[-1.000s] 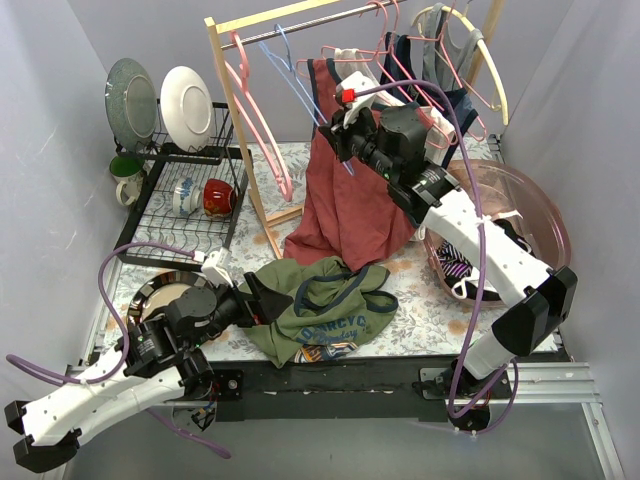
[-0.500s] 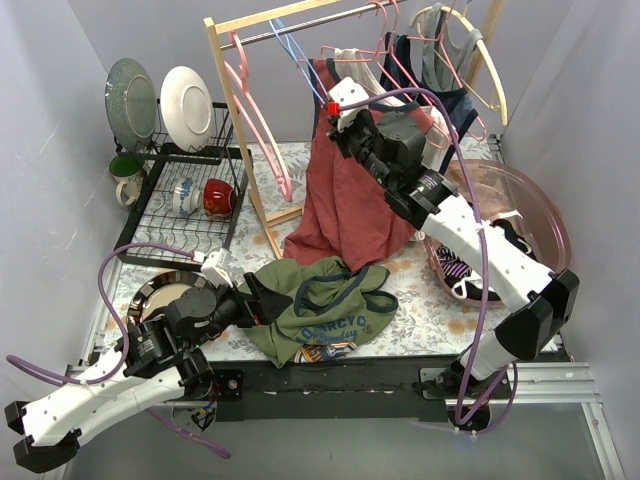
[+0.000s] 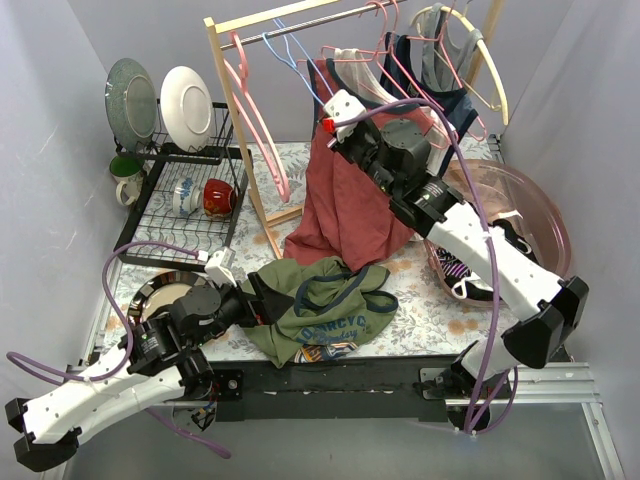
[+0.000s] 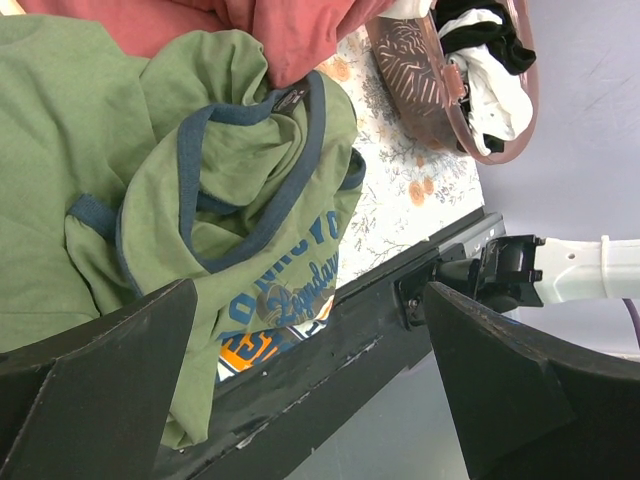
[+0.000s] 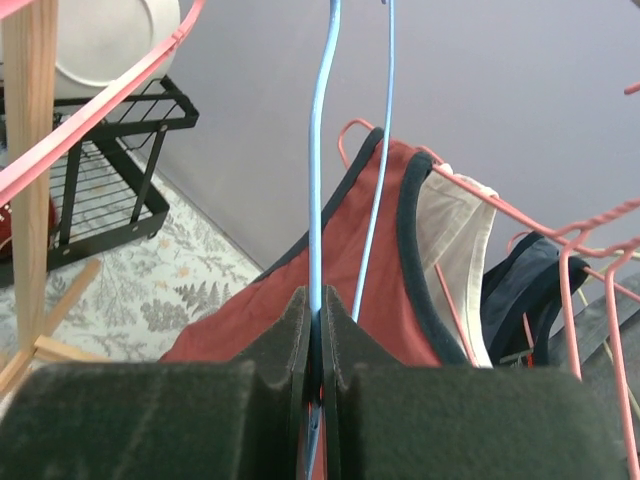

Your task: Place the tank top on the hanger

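The right gripper (image 5: 315,335) is clamped tight on one wire of the thin light-blue wire hanger (image 5: 318,170), up next to the wooden clothes rack (image 3: 228,95). The olive-green tank top with navy trim (image 3: 320,300) lies crumpled on the floral-print table (image 3: 430,300), near the front edge. The left gripper (image 4: 310,290) hangs right over it with its fingers (image 4: 100,370) spread wide. The cloth shows between them, not pinched.

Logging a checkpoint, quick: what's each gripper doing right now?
Left gripper: open, holding nothing, by the tank top.
Right gripper: shut on the hanger.
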`<control>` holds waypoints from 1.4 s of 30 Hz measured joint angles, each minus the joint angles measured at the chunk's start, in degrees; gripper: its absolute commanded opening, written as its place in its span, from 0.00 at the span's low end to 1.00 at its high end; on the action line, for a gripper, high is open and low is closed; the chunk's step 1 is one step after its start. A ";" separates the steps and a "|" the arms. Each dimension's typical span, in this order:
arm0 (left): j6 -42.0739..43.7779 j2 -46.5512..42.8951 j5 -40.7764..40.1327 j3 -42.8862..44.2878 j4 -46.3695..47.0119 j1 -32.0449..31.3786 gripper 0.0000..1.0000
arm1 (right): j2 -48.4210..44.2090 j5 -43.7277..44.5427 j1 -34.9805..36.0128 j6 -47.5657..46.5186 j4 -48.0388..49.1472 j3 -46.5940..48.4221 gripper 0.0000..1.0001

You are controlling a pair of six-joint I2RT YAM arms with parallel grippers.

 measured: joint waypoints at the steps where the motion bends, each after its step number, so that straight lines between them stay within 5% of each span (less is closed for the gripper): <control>1: 0.17 0.02 -0.02 0.00 0.11 0.00 0.98 | -0.70 -0.11 0.02 0.00 -0.90 -0.39 0.01; 14: 4.57 15.61 -0.92 1.51 3.41 0.00 0.91 | -21.92 -12.90 -3.26 3.30 -22.40 -7.28 0.01; 28: 11.52 42.40 -6.10 8.61 6.64 0.00 0.44 | -44.78 -36.72 -20.22 -8.68 -51.41 -25.27 0.01; 34: 12.94 45.90 -8.90 9.55 6.19 0.00 0.36 | -45.94 -43.78 -21.53 -12.52 -57.44 -26.32 0.01; 42: 13.55 49.35 -12.74 9.53 7.17 0.13 0.00 | -44.85 -49.46 -21.81 -15.74 -61.16 -26.91 0.01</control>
